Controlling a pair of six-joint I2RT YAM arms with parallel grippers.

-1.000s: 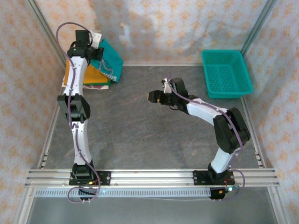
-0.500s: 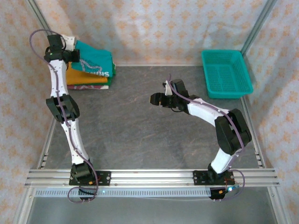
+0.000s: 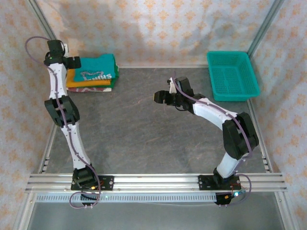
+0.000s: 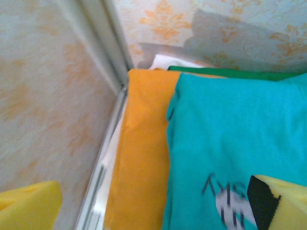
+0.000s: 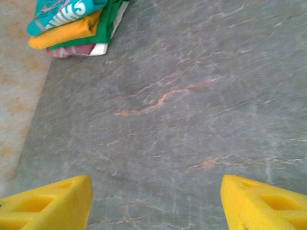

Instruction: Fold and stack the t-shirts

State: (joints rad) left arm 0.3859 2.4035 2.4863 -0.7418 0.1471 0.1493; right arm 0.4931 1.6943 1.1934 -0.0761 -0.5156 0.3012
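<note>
The t-shirts lie in a folded stack point(image 3: 92, 78) at the table's far left corner. The teal shirt with white lettering point(image 3: 100, 70) is on top, flat, above an orange one point(image 3: 76, 83) and a green one. My left gripper point(image 3: 76, 62) hovers at the stack's left end, open and holding nothing. In the left wrist view its yellow fingertips point(image 4: 283, 201) straddle the teal shirt point(image 4: 240, 129) and the orange shirt point(image 4: 144, 143). My right gripper point(image 3: 160, 97) stands open above bare table at mid-table, pointing left. From the right wrist view the stack point(image 5: 72, 24) lies well ahead of that gripper point(image 5: 156, 206).
A rigid teal mesh basket point(image 3: 232, 75) sits at the back right. Aluminium frame posts point(image 4: 103, 43) and patterned cloth walls close in right beside the stack. The grey table surface point(image 3: 144, 134) stretches between the two arms.
My left gripper has carried the teal shirt onto the stack, opened and let it go; the shirt now lies flat. The left arm swung left. The right gripper stayed almost in place.
</note>
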